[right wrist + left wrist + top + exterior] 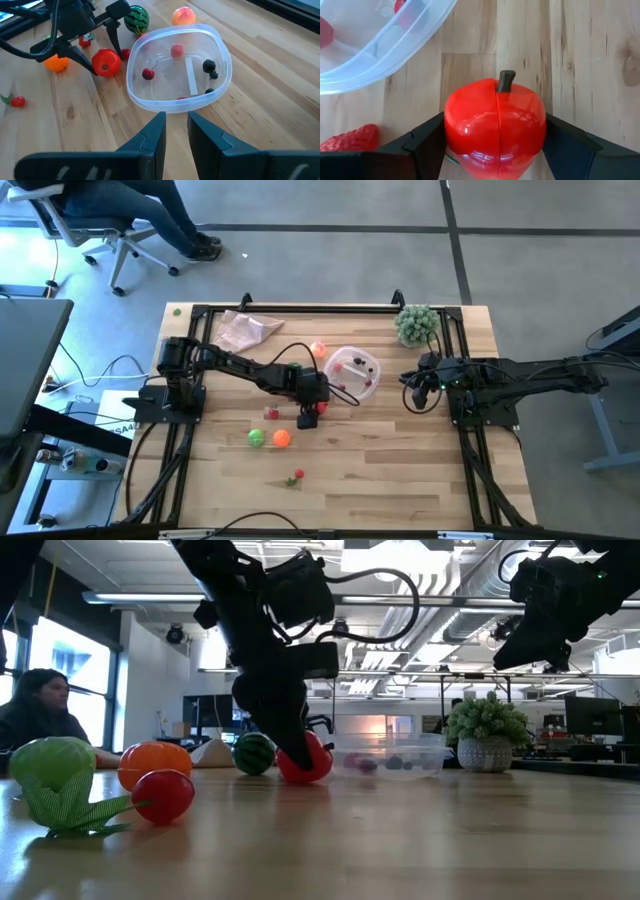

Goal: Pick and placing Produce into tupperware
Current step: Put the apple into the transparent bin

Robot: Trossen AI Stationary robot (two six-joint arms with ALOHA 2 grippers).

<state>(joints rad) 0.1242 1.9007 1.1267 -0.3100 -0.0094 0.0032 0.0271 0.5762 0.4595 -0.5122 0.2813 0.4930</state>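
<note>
My left gripper (308, 412) points down near the table's middle, shut on a red toy apple (495, 127) with a dark stem. The clear tupperware (176, 102) stands just to the right of it on the wood and holds red pieces and dark berries (209, 65). A strawberry piece (351, 141) lies beside the apple. The striped green ball (136, 19) and a peach-coloured ball (183, 15) rest to the left of the tub. My right gripper (176, 131) hovers right of the tub, narrowly open, touching nothing. My left gripper pinches the red apple between its two fingers, one finger (422, 145) on each rounded flank (454, 127). The fingers come from above, slanting down. The apple's stem points away from the wrist, and in the low view its underside (305, 778) seems to be on the table.
A green ball (257, 438), an orange ball (281, 438) and a small red piece (270, 413) lie toward the near left of the apple; another small red piece (297, 476) lies nearer. Beige cloth (245, 330) and bushy potted plant (417, 323) sit at the far edge. A person sits beyond the table.
</note>
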